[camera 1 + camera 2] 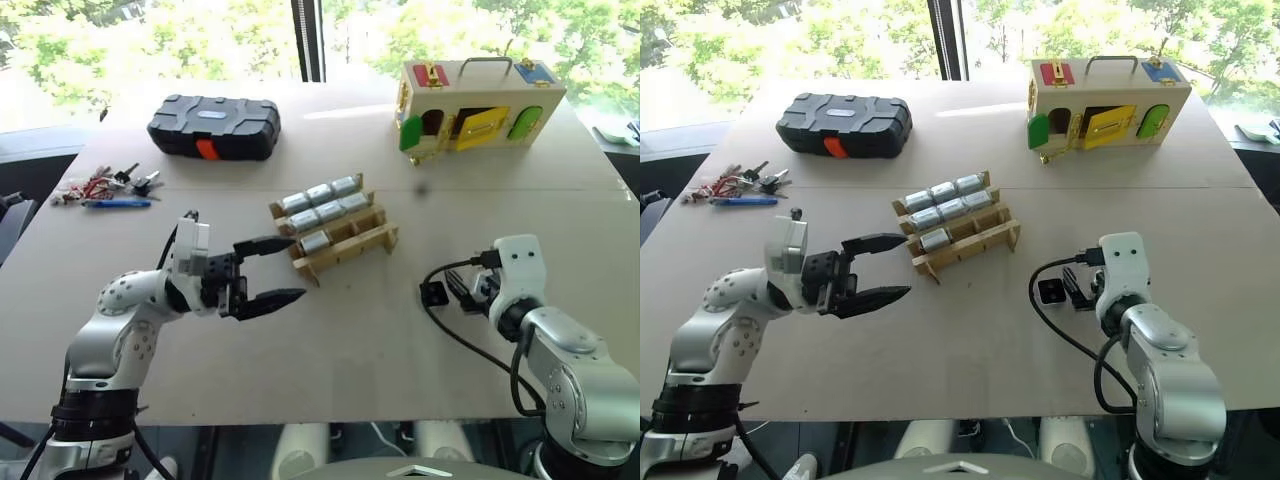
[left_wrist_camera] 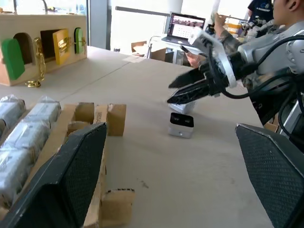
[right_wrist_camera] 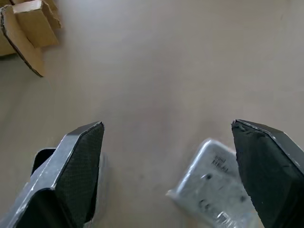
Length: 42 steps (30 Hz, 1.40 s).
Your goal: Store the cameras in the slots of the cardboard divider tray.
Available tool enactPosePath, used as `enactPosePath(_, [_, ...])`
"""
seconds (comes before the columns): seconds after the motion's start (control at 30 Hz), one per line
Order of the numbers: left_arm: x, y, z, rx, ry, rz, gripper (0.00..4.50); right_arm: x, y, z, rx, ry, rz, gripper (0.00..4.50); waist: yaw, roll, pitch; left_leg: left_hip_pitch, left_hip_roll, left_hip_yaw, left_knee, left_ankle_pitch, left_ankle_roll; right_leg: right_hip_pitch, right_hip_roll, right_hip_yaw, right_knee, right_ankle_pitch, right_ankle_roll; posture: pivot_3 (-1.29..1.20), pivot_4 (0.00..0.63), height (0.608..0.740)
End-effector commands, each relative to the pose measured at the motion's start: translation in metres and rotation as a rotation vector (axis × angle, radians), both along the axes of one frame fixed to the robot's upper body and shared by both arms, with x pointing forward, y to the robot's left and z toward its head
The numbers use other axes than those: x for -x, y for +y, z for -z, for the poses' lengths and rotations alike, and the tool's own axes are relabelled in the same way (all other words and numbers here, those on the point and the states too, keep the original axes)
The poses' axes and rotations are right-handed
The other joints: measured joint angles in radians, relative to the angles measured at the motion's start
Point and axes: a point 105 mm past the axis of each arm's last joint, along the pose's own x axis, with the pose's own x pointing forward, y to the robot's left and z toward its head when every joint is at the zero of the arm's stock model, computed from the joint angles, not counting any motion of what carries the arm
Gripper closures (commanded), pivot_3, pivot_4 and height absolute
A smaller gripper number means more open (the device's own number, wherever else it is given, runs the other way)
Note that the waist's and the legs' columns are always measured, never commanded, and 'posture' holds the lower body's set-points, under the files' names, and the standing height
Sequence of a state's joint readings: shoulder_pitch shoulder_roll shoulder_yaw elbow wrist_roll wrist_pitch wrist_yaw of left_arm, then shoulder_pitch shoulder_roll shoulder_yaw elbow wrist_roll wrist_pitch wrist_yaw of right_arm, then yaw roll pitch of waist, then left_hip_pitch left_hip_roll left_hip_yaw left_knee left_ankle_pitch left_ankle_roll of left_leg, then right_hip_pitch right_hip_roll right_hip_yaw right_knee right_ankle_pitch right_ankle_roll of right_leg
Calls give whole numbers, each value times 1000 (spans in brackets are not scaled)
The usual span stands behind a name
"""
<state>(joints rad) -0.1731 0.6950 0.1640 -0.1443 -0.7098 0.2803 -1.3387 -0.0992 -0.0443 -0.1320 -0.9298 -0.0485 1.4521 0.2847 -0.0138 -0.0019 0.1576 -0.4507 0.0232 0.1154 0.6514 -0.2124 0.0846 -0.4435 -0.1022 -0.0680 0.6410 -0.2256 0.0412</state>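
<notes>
The cardboard divider tray (image 1: 372,240) lies mid-table with several silver-grey cameras (image 1: 321,194) standing in its back rows and one in the front row. My left gripper (image 1: 292,267) hovers level just left of the tray, open and empty, its fingers (image 2: 71,175) framing the tray's end. My right gripper (image 3: 166,124) is open low over the table to the right of the tray. A loose camera (image 3: 213,187) lies on the table between its fingers. A black-faced camera (image 1: 435,294) sits right beside that gripper, which also shows above it (image 2: 190,90) in the left wrist view.
A black ribbed case (image 1: 214,127) sits at the back left and a wooden box with coloured doors (image 1: 478,105) at the back right. Keys and a blue pen (image 1: 105,187) lie at the left edge. Beyond the table, a person (image 2: 266,14) sits near a laptop (image 2: 186,26).
</notes>
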Motion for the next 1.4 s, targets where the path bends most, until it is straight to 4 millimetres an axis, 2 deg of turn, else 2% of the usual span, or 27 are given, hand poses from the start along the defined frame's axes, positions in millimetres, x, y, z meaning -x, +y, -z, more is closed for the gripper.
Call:
enactPosePath(0.03, [2,-1,-8,-19,-31,52,0,7,-17,-2,-9,13,110,223,0,0,0,0,0,0,0,0,0,0,1,0,0,0,0,0,150,740])
enactPosePath(0.13, [-1,-2,-11,-17,-38,60,0,12,-27,3,1,45,168,223,1,0,0,1,0,0,1,0,0,1,4,0,0,0,0,0,150,740])
enactPosePath(0.3, [-3,-5,-12,-10,-46,63,0,18,-23,15,-24,107,156,223,-2,0,0,2,0,0,1,0,0,1,6,0,0,0,1,0,150,740])
enactPosePath(0.4, [-3,-8,-13,-10,-53,62,0,16,-27,22,-31,127,181,223,-3,-1,0,2,1,1,1,0,0,2,7,1,0,0,2,0,150,740])
enactPosePath(0.53, [-3,-8,-15,-7,-51,63,0,9,-26,19,-53,101,189,223,-3,-2,-1,2,1,1,1,0,0,2,7,1,0,0,2,0,150,740])
enactPosePath(0.67, [-5,-6,-16,-1,-45,53,0,8,-26,21,1,90,167,223,-2,-2,-1,3,1,0,2,0,0,3,7,1,0,0,1,0,150,740])
enactPosePath(0.77, [-8,-10,-21,34,-5,21,0,10,-25,24,2,96,159,992,-1,-2,-1,3,1,0,2,0,0,3,7,1,0,0,1,0,150,740])
enactPosePath(0.83, [-8,-16,-21,27,14,17,0,11,-27,24,29,91,149,2002,-2,-2,-1,3,1,0,2,0,0,3,7,1,0,0,2,0,150,740])
enactPosePath(0.87, [-7,-20,-23,31,17,16,0,11,-27,24,48,85,138,2359,-2,-2,-1,3,1,0,2,0,0,3,7,1,0,0,2,0,150,740])
enactPosePath(0.9, [-8,-28,-25,19,7,12,0,9,-30,17,128,33,107,2687,-1,-2,-1,3,1,0,2,0,0,3,7,1,0,0,2,0,150,740])
enactPosePath(0.97, [-8,-38,-29,11,16,3,0,7,-31,6,242,-45,43,2687,1,-3,-1,3,0,0,2,0,0,4,7,1,0,0,2,0,150,740])
enactPosePath(1.1, [-20,-65,-45,21,299,21,0,12,6,-48,549,-392,-372,2687,3,-4,1,3,1,0,3,0,0,4,8,2,1,-1,4,0,150,740])
enactPosePath(1.17, [-24,-77,-55,51,380,74,0,13,16,-59,613,-474,-488,2687,3,-5,1,5,2,-2,6,1,3,7,10,1,1,-4,10,0,150,740])
enactPosePath(1.27, [-41,-97,-56,58,492,52,0,15,40,-75,722,-623,-693,2687,3,-8,2,9,2,-4,8,2,6,13,11,1,0,-4,13,0,150,740])
enactPosePath(1.4, [-51,-104,-56,73,582,32,0,13,58,-85,757,-727,-824,2687,0,-14,6,17,2,-4,7,0,9,20,11,2,0,-4,14,0,150,740])
